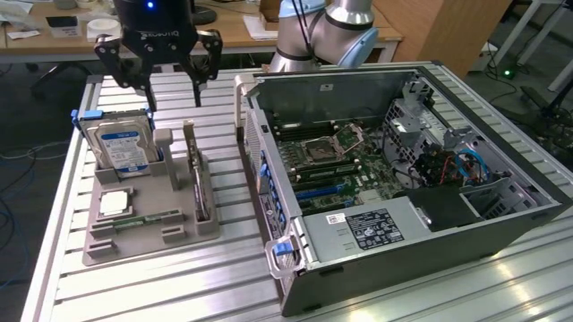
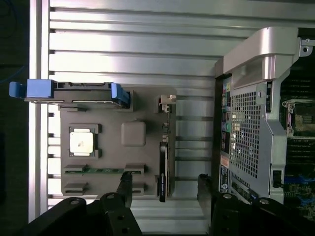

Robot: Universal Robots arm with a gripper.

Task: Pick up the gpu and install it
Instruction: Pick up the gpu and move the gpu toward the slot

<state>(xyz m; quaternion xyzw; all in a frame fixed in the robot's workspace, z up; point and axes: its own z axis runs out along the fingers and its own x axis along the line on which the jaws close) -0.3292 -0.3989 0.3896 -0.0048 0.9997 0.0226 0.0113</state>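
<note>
The claw (image 1: 173,100) hangs in the air with its two fingers (image 1: 198,80) spread wide and nothing between them. The gpu (image 1: 198,188) is not in its grasp. It stands on edge in a slot of the grey tray (image 1: 134,245), below the claw and clear of both fingertips.

From the wrist view the claw (image 2: 165,189) looks straight down. The gpu (image 2: 164,162) shows there as a thin dark edge, roughly in line with the gap between the fingers (image 2: 124,186), and its pale bracket end (image 2: 166,103) points away from the claw.

On the same tray a drive (image 1: 123,144) with blue side clips stands upright beneath the claw, off to the side of the gpu. A square chip (image 2: 82,142) and a narrow memory stick (image 2: 103,170) lie flat between the drive and the fingers.

Beyond the gpu, on the far side from the drive, an open case (image 1: 403,194) lies on the slatted table (image 1: 179,288), its board (image 1: 349,164) facing up. The claw is well apart from it.
</note>
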